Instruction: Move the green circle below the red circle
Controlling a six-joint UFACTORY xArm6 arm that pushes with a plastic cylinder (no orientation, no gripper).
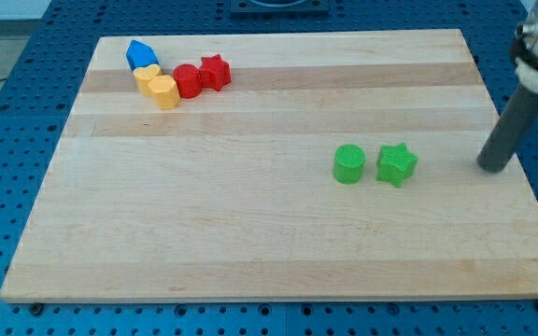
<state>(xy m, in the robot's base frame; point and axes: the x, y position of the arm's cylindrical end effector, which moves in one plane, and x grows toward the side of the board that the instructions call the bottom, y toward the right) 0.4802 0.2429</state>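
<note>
- Up at the view's top left sits a huddle of blocks on the wooden board (250,243): a blue block (141,53), its shape hard to make out, with a yellow heart-like block (146,77) just under it and a second yellow block (164,92) touching that one.
- Right beside them is the red circle (188,80), touching the yellow pair on one side and the red star (215,71) on the other. The stretch of board under the red circle is where the green one has to end up, and nothing is there yet.
- Well apart from that group, right of the board's middle, stands the green circle (349,163), with a green star (396,164) just beside it on the view's right.
- Farthest right, my tip (494,169) rests on the board near the edge, apart from the green star and touching no block. There is no gripper on this arm, only the rod, so nothing is held.
- By the look of it the job has not begun: the green circle needs a long push leftward and somewhat upward, and the green star stands between my tip and it.
</note>
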